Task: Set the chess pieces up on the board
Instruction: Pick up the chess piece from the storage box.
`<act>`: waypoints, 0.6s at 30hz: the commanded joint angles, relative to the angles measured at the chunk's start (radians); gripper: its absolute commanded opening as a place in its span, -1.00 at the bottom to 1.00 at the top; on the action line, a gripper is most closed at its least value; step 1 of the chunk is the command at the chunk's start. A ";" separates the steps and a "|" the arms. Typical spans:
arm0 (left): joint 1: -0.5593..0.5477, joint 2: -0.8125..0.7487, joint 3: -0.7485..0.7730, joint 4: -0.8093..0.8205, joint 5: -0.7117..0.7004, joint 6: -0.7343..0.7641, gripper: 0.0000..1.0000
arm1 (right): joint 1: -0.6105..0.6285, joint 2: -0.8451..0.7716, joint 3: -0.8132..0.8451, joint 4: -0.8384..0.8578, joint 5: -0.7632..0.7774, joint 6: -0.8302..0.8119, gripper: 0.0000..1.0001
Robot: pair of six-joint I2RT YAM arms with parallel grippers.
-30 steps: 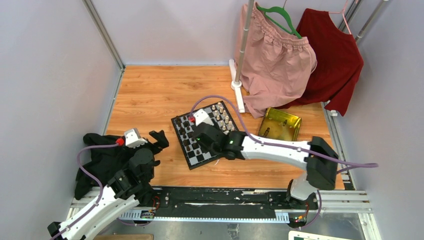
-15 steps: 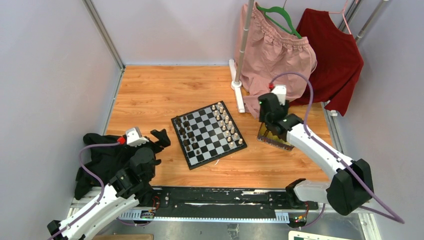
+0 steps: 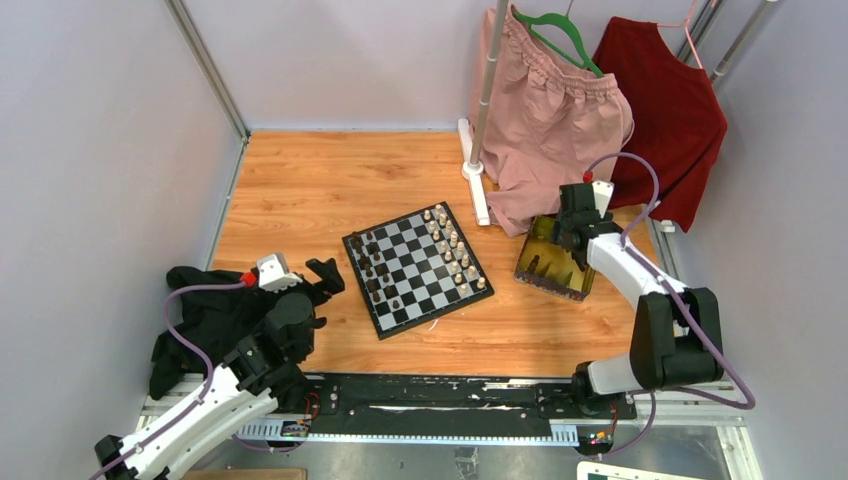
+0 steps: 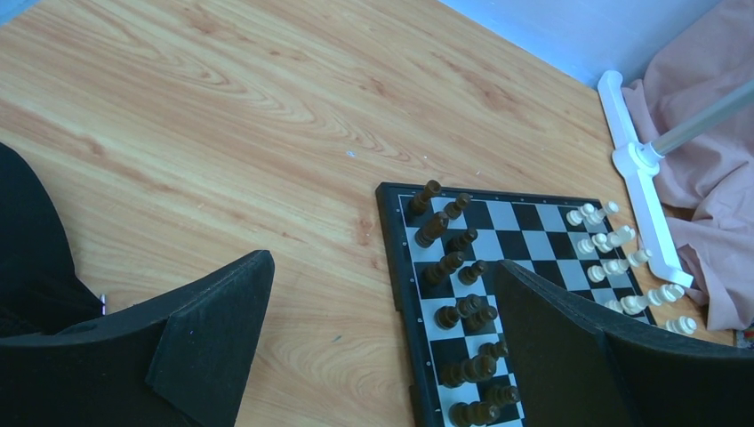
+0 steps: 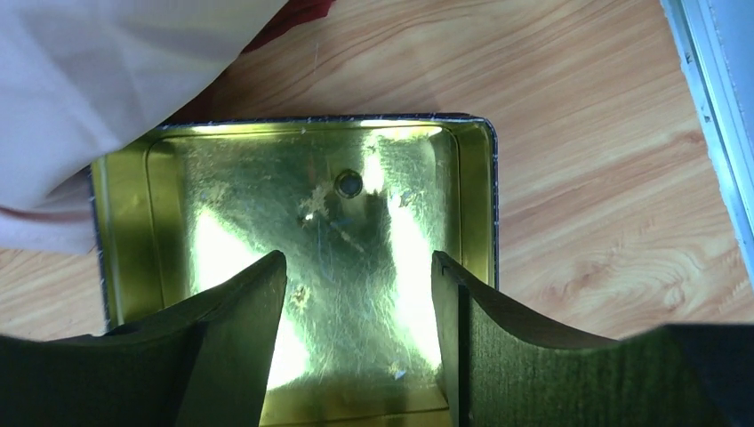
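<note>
**Desk:** What's the setting?

**Photographer:** A pale wood-grain tabletop (image 3: 320, 190) boxed in by plain grey walls. Bare planks run to the left of and behind the board (image 3: 417, 268). It lies flat near the centre, turned at a slant, with black-and-white checks inside a thin black border.

**Desk:** And the pieces?

**Photographer:** The dark chess pieces (image 3: 372, 268) stand along the board's left side. Cream-white pieces (image 3: 453, 245) stand along its right.

**Desk:** What crowds the arms?

**Photographer:** Right of the board sits a shiny gold tray (image 5: 480, 205), rectangular with rounded corners and a scuffed, foil-like floor. A pink garment (image 3: 550, 120) droops over one corner of it, hanging by a rack pole (image 3: 487, 90), with a red garment (image 3: 665, 110) beside it. A crumpled black cloth (image 3: 200, 320) lies at the near left, by the left arm.

**Desk:** Grippers?

**Photographer:** The right gripper (image 5: 356, 267) hovers over the tray, jaws apart with nothing between them. A small round dark object (image 5: 348, 183), too unclear to name, lies on the tray floor. The left gripper (image 4: 384, 267) hangs just left of the board, jaws wide apart and empty.
</note>
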 commanded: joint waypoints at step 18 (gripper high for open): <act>-0.001 0.100 -0.019 0.133 -0.025 0.016 1.00 | -0.154 0.238 0.054 0.146 -0.179 0.002 0.11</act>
